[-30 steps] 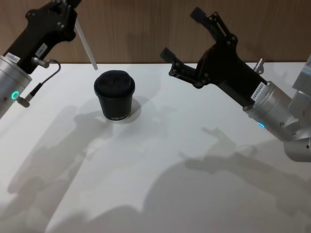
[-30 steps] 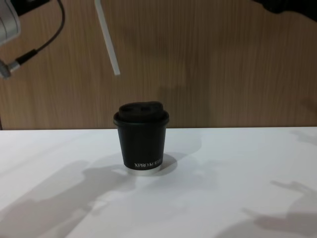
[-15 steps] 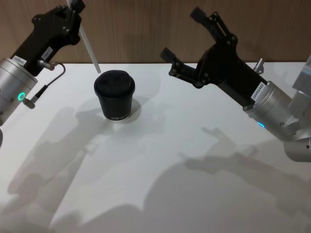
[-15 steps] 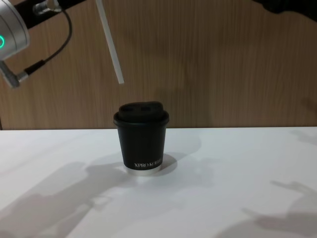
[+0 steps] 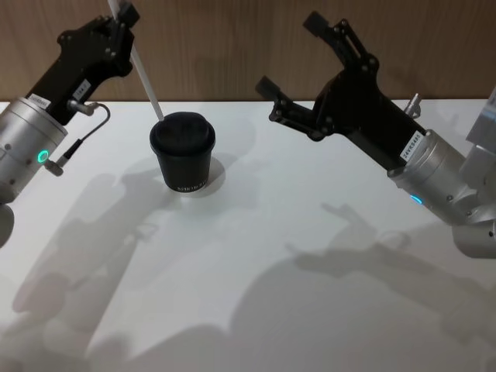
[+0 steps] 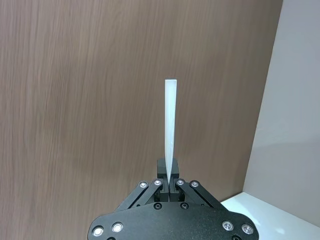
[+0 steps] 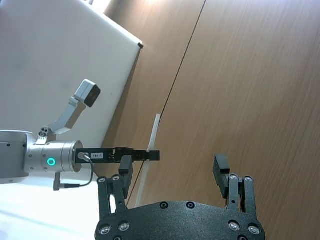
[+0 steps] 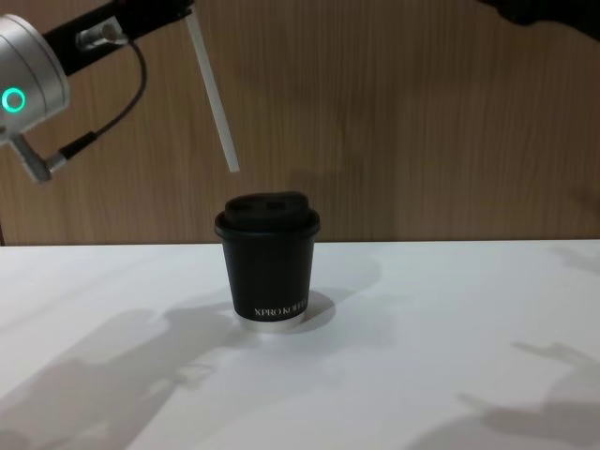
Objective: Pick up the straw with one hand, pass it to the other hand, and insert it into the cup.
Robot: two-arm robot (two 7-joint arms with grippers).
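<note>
The black paper cup (image 5: 183, 153) with its black lid stands upright on the white table (image 5: 256, 256); the chest view shows the cup (image 8: 267, 267) and its white lettering. My left gripper (image 5: 120, 19), on the silver arm with the green ring, is shut on the upper part of the white straw (image 5: 146, 81). The straw (image 8: 214, 94) slants down, and its lower end hangs a little above the lid's left rear edge, apart from it. In the left wrist view the straw (image 6: 171, 125) sticks out from the shut left gripper (image 6: 168, 175). My right gripper (image 5: 288, 53) hovers open and holds nothing, to the right of the cup.
A brown wood-panel wall (image 8: 422, 122) rises behind the table's far edge. The right wrist view shows my open right gripper (image 7: 171, 170) with the left arm (image 7: 55, 160) and the straw (image 7: 152, 140) beyond it. White tabletop surrounds the cup.
The left arm has moved right and down with the straw, so the straw's lower end is closer to the cup lid. The right arm has not moved.
</note>
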